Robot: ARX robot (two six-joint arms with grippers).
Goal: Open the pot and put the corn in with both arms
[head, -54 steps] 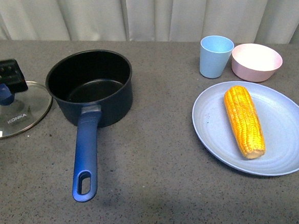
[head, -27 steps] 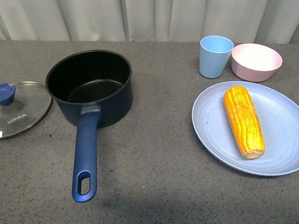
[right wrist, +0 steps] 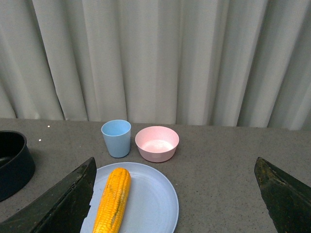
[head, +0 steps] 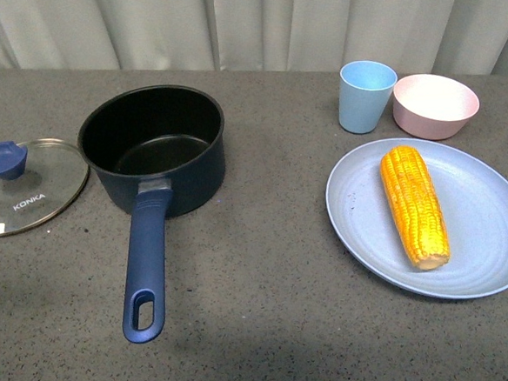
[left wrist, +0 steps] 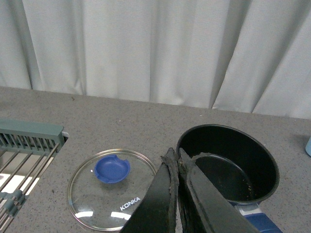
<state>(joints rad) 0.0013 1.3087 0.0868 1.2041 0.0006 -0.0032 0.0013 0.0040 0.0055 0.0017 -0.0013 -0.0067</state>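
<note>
The dark blue pot point(head: 153, 150) stands open on the grey table, its black inside empty and its long handle point(head: 145, 266) pointing toward me. Its glass lid point(head: 25, 186) with a blue knob lies flat on the table to the pot's left. The yellow corn point(head: 414, 204) lies on a pale blue plate point(head: 483, 227) at the right. Neither arm shows in the front view. In the left wrist view my left gripper point(left wrist: 174, 154) is shut on nothing, raised between the lid point(left wrist: 112, 189) and the pot point(left wrist: 228, 165). My right gripper point(right wrist: 175, 167) is open wide above the table, with the corn point(right wrist: 113, 200) near its one finger.
A light-blue cup point(head: 365, 95) and a pink bowl point(head: 435, 104) stand behind the plate. White curtains close off the far table edge. A teal dish rack point(left wrist: 26, 145) stands beside the lid in the left wrist view.
A second ago my left gripper was at the lid's knob at the left edge of the front view. It has since drawn back out of that view, leaving the lid lying on the table.
</note>
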